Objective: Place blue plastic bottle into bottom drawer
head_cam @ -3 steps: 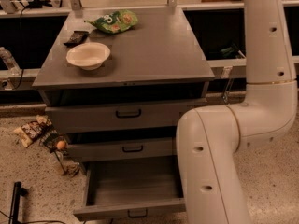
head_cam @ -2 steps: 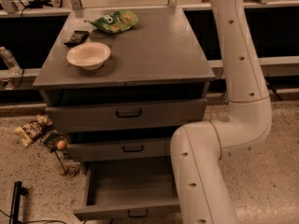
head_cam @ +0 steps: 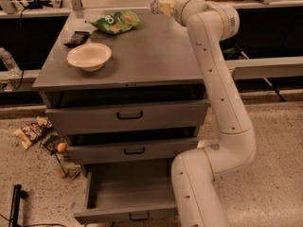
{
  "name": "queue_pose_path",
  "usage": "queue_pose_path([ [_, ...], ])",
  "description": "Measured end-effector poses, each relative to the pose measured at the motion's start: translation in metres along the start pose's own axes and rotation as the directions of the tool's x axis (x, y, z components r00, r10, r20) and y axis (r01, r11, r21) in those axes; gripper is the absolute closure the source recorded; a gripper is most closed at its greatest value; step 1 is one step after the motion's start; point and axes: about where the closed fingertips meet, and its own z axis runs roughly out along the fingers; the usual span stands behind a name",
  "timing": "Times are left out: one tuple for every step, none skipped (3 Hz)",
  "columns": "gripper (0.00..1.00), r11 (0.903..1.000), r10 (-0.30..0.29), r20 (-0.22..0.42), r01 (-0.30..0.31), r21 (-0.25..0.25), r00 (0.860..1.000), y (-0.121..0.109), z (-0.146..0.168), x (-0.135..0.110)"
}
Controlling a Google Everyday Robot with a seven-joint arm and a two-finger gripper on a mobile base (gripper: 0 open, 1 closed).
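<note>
My gripper (head_cam: 159,6) is high over the back edge of the grey cabinet top, just right of the green snack bag (head_cam: 116,21). A pale whitish thing shows at its tip; I cannot tell if this is the blue plastic bottle. My white arm runs from there down the cabinet's right side. The bottom drawer (head_cam: 127,215) is pulled out towards me and its grey inside is bare. The two drawers above it are closed.
A white bowl (head_cam: 89,56) and a small black object (head_cam: 76,38) sit on the cabinet top (head_cam: 151,56). A clear bottle (head_cam: 7,61) lies on the ledge at far left. Snack wrappers (head_cam: 32,132) lie on the floor left of the drawers.
My arm has swung its upper part left, bringing the gripper from out of view to over the back of the cabinet top. The bottom drawer has stayed open.
</note>
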Motion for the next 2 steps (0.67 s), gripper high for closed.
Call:
queue_pose_path([
  [1.0,0.9926,0.099,0.061,-0.094,-0.077,0.993,0.009,0.001,-0.007],
  [1.0,0.9576,0.202,0.021,-0.193,-0.214,0.979,0.033,0.007,0.005],
])
